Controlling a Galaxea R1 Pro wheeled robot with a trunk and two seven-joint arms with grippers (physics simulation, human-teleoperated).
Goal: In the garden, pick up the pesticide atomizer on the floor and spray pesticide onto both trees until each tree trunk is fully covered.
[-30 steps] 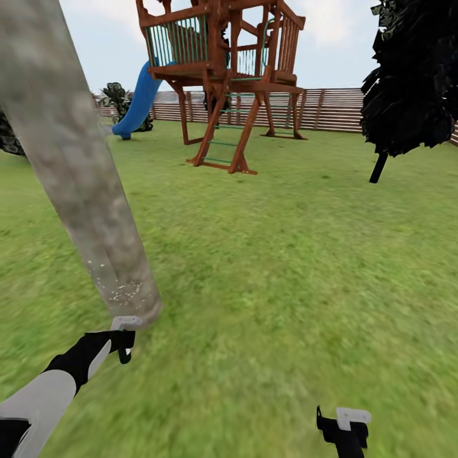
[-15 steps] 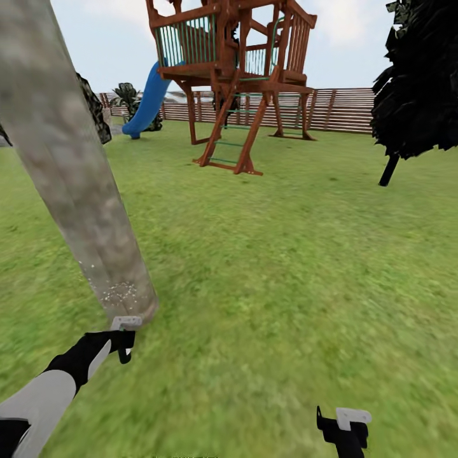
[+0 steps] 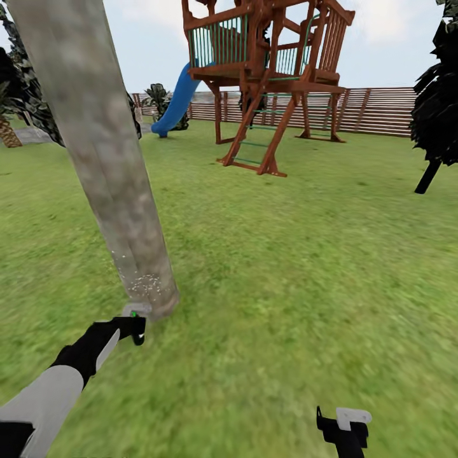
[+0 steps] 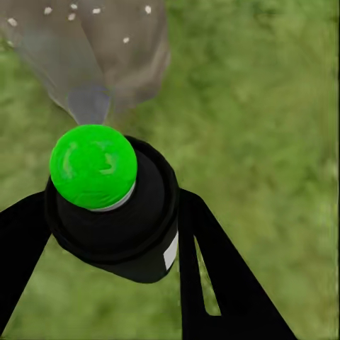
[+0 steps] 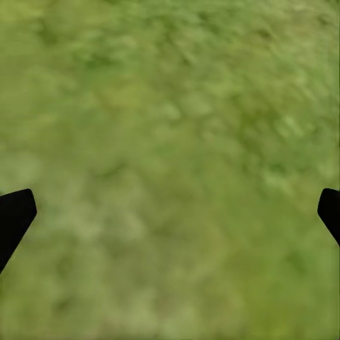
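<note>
Since a second ago the view has swung left, sliding the playset (image 3: 267, 76) and dark conifer (image 3: 439, 108) rightward. Nearest, the right pincer (image 3: 344, 427) hangs over grass with fingers spread. At left, the left pincer (image 3: 135, 326) is clamped on the pesticide atomizer (image 4: 113, 209), its top green, beside the speckled tree trunk (image 3: 108, 159).

We see left arm (image 3: 54, 394): light grey forearm shell, black wrist. Left gripper (image 4: 106, 234): flat black fingers, long slot cut in one. Right gripper (image 3: 344, 427): black body, pale grey bracket on top.
</note>
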